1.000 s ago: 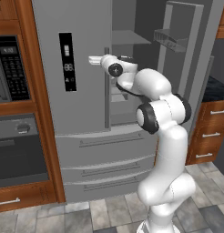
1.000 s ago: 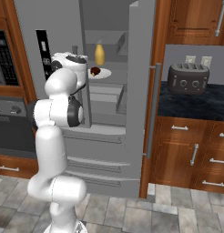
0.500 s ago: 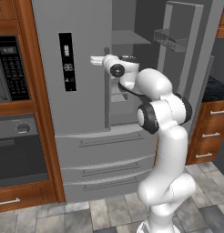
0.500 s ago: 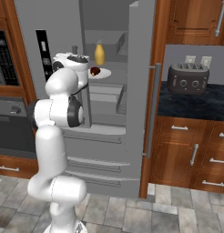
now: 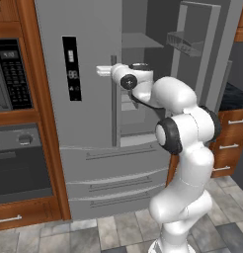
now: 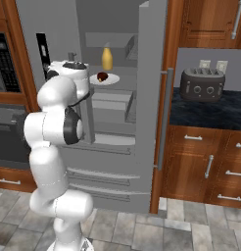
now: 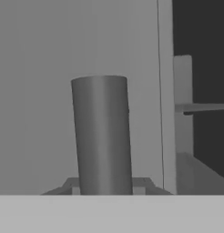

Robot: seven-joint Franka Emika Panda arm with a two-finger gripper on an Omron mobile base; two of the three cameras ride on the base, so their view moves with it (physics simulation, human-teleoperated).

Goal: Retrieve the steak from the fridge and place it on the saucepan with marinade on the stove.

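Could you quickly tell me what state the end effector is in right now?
End effector: at the fridge left door's handle; open or closed cannot be told.

Left base view: camera behind and left of the arm, facing forward and slightly down at the fridge (image 5: 94,123), slightly open left door square on, wall oven (image 5: 20,163) at left edge. Right base view: behind and right, same fridge (image 6: 152,98) seen into its open right half, with the worktop (image 6: 210,105) alongside; both share the fridge front and the arm. Hand view: very close, apparently on the bar handle (image 7: 102,136) against the grey door.
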